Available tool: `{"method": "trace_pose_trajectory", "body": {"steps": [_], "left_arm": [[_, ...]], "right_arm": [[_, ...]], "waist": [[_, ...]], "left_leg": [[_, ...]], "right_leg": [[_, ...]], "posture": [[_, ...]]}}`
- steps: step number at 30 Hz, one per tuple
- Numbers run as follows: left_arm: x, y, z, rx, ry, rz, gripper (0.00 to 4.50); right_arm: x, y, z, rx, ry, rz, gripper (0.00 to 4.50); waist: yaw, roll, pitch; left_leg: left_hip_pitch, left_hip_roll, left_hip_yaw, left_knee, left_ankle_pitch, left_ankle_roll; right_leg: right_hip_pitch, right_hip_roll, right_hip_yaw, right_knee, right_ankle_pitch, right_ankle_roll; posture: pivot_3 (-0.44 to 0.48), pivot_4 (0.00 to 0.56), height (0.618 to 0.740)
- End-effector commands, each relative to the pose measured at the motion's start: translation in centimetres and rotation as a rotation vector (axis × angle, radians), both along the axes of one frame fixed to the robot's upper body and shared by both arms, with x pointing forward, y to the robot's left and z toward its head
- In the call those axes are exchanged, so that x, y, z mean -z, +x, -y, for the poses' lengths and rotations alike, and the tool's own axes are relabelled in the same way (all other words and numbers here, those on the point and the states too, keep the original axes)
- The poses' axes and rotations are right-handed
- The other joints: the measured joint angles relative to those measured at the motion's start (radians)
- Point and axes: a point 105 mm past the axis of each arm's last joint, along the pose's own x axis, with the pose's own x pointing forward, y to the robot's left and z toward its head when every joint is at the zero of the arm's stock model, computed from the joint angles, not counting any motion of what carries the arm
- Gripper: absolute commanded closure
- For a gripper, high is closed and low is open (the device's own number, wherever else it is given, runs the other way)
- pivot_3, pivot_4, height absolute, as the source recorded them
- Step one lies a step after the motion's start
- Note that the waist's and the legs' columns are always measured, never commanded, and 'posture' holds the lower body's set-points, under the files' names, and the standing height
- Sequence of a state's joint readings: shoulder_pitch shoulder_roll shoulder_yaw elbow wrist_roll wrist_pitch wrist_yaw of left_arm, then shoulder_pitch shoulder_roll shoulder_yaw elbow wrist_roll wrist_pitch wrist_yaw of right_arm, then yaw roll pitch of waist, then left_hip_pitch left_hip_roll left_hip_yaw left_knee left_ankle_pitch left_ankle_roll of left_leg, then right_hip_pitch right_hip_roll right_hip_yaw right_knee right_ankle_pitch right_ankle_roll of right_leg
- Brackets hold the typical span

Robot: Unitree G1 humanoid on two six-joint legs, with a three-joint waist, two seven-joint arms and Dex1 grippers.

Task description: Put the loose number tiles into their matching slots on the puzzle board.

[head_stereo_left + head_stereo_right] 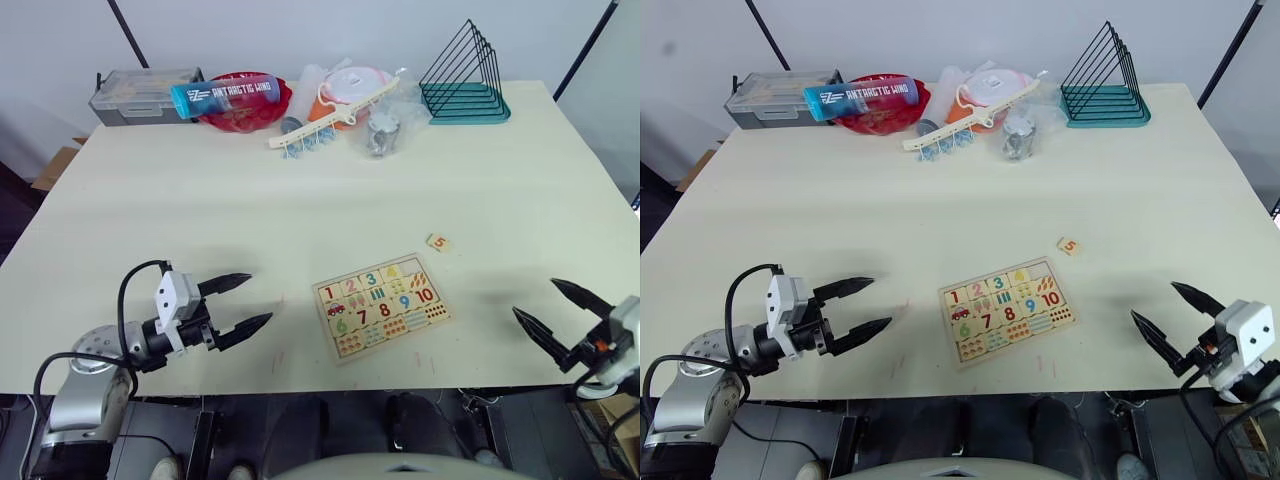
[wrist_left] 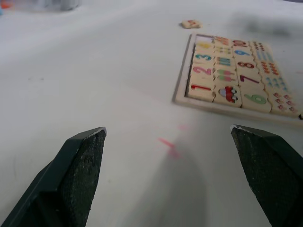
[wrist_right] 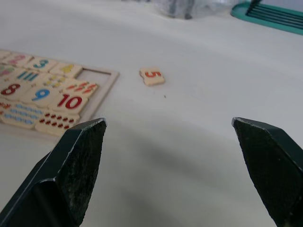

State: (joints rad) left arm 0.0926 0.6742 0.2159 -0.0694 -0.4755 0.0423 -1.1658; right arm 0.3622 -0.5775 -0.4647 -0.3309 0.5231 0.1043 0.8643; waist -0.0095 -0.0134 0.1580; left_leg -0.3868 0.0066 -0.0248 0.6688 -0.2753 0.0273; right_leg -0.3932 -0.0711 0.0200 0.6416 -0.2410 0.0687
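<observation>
Pale cream tabletop [image 1: 250,200], items listed from the robot's left to right.

Left gripper [image 1: 238,304]: near the front edge, well left of the board, black jaws released and spread wide, nothing between them, pointing toward the board.

Puzzle board [image 1: 381,304]: flat on the tabletop, front centre, slightly rotated. Tiles 1, 2, 3 and 4 sit in its top row; lower rows show 6 to 10 and counting pictures. One slot [image 3: 97,74] at the right end of the top row is bare wood.

Loose tile with red 5 [image 1: 438,242]: lying flat on the tabletop, just beyond the board's far right corner, apart from it.

Right gripper [image 1: 549,313]: near the front edge, to the right of the board, jaws released and spread wide, empty.

Back edge, well apart from the board: grey lidded box [image 1: 143,95], blue bottle [image 1: 222,94] lying across a red bowl [image 1: 250,108], cream bar with blue pegs [image 1: 330,116], orange-and-white container [image 1: 345,90], clear bag [image 1: 385,120], teal wire rack [image 1: 465,75].
</observation>
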Motion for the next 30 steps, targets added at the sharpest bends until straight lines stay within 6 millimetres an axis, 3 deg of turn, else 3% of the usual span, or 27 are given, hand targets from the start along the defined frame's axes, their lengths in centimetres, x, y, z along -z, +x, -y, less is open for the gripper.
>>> {"method": "trace_pose_trajectory", "body": {"steps": [1,11,21,30], "left_arm": [[-1.2,0.1,1.0,0.064,-0.001,0.041,0.00],[-2.3,0.3,3.3,0.266,0.019,0.081,0.00],[-3.5,-0.1,5.2,0.391,0.005,0.105,0.00],[-4.1,-0.4,5.6,0.400,-0.018,0.107,0.00]], "right_arm": [[-1.1,1.1,-0.4,-0.033,-0.007,0.007,0.04],[-2.6,7.3,-3.7,-0.182,-0.093,-0.095,0.04],[-0.3,13.0,-4.9,-0.236,-0.252,-0.271,0.04],[0.6,14.6,-6.4,-0.280,-0.268,-0.339,0.04]], "waist": [[0.000,0.000,0.000],[-0.002,0.000,0.000],[-0.002,0.000,0.000],[-0.004,0.001,0.001]], "left_leg": [[0.000,0.000,0.000,0.000,0.000,0.000],[0.000,-0.001,0.000,0.000,0.000,0.000],[-0.001,-0.001,0.001,0.000,0.000,0.000],[-0.002,-0.001,0.000,0.000,0.000,0.000]], "right_leg": [[0.000,0.000,0.000,0.000,0.000,0.000],[0.000,0.001,0.000,0.000,0.000,0.001],[-0.001,0.000,0.000,0.000,0.001,0.001],[-0.003,0.000,-0.001,0.000,0.001,0.001]], "posture": [[0.000,0.150,0.740],[0.000,0.150,0.740],[0.000,0.150,0.740],[0.000,0.150,0.740]]}}
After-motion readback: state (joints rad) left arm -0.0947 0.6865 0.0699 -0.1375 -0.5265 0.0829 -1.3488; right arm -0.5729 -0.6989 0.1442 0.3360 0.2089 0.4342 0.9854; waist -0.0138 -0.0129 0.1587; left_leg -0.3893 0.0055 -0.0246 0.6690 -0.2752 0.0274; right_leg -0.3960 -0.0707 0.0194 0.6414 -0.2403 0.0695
